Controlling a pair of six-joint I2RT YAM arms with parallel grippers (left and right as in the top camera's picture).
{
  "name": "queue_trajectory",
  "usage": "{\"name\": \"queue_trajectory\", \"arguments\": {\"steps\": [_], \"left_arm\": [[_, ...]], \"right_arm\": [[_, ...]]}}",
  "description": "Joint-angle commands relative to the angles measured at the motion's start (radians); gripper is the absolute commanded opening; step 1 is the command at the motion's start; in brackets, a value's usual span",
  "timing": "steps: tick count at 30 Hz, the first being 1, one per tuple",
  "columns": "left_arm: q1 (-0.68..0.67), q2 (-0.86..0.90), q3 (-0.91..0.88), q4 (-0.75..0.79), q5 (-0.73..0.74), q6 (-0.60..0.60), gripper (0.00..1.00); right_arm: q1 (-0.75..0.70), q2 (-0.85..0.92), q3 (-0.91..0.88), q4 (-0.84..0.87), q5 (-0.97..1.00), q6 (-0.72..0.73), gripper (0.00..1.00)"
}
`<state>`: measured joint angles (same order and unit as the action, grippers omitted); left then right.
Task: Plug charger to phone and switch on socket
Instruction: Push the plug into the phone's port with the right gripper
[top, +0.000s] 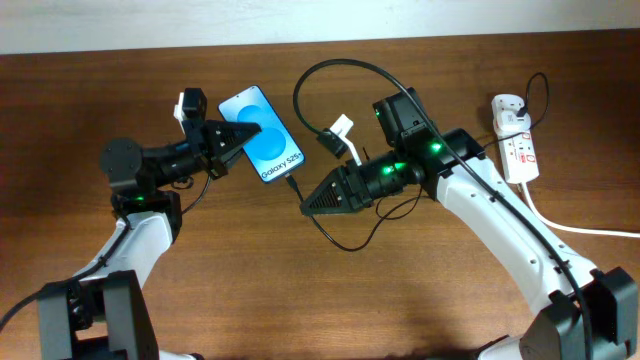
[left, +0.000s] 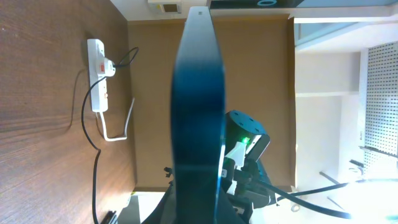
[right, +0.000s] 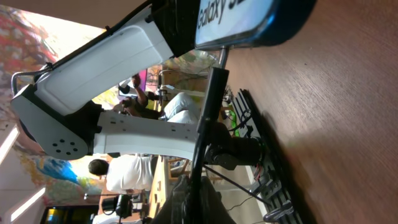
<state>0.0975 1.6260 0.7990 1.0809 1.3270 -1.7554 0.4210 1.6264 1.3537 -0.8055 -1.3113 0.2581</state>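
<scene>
The left gripper (top: 232, 138) clamps the phone (top: 262, 135), blue-screened, black-rimmed, reading "Galaxy S25", far and left of centre. The right gripper (top: 312, 200) pinches the charger (top: 292, 185), its thin black tip just beside the phone's near edge. The white, red-marked socket (top: 518, 150) lies far right

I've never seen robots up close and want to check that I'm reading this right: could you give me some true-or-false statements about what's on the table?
1. The phone has a lit blue screen. True.
2. The power strip lies next to the left arm. False: it lies at the far right of the table, beside the right arm.
3. The left gripper is gripping the phone. True.
4. The right gripper is open and empty. False: it is shut on the charger cable, with the plug tip at the phone's lower end.
</scene>
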Motion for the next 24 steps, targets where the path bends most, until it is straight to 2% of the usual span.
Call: {"name": "queue_trajectory", "arguments": {"steps": [1,4,8,13,22,24], "left_arm": [[-0.008,-0.009,0.023,0.011,0.046,-0.01,0.0],[-0.008,-0.009,0.023,0.011,0.046,-0.01,0.0],[-0.008,-0.009,0.023,0.011,0.046,-0.01,0.0],[-0.008,-0.009,0.023,0.097,0.075,-0.01,0.0],[-0.008,-0.009,0.023,0.124,0.103,0.021,0.0],[-0.008,-0.008,0.023,0.131,0.115,0.022,0.0]], "right_arm": [[0.003,0.003,-0.002,0.046,-0.013,-0.009,0.04],[0.003,0.003,-0.002,0.058,0.102,0.041,0.04],[0.003,0.003,-0.002,0.058,0.158,0.04,0.04],[0.003,0.003,-0.002,0.076,0.124,0.039,0.04],[0.003,0.003,-0.002,0.172,0.057,0.025,0.04],[0.003,0.003,-0.002,0.184,0.032,-0.016,0.04]]}}
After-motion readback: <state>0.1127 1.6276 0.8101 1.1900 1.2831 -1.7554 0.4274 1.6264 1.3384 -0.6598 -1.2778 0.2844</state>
